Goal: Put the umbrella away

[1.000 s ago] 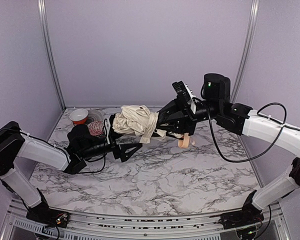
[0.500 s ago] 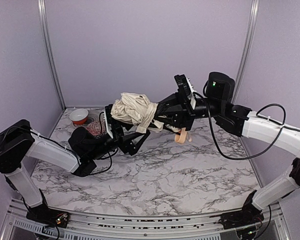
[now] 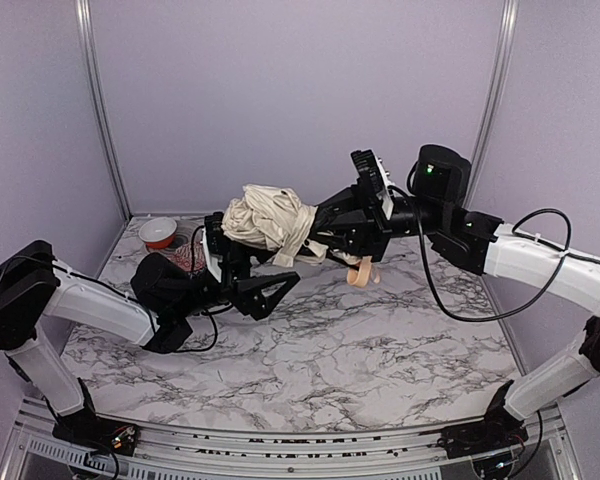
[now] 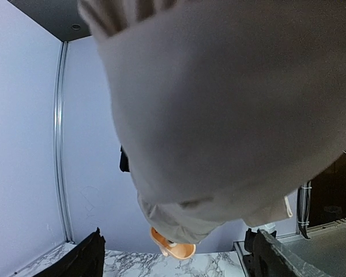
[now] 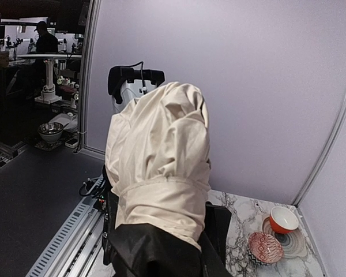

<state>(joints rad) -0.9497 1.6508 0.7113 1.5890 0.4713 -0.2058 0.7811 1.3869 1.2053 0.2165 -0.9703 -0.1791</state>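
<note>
The umbrella (image 3: 270, 222) is a folded cream bundle held in the air over the back of the table. Its tan handle (image 3: 360, 275) hangs below the right arm. My right gripper (image 3: 325, 238) is shut on the umbrella's black lower part (image 5: 155, 254), with cream fabric (image 5: 161, 156) bulging beyond the fingers (image 5: 219, 231). My left gripper (image 3: 263, 275) sits just under the bundle, open, its fingers (image 4: 83, 259) spread to either side. From the left wrist the fabric (image 4: 230, 104) fills the upper picture, and the handle (image 4: 176, 249) shows past it.
An orange bowl (image 3: 158, 232) and a red patterned bowl (image 3: 190, 257) stand at the table's back left, just behind the left arm. The right wrist also shows these bowls (image 5: 284, 219). Purple walls close the back and sides.
My left gripper has risen from a little lower to just beneath the umbrella bundle. The right arm lifted the umbrella slightly and now holds still.
</note>
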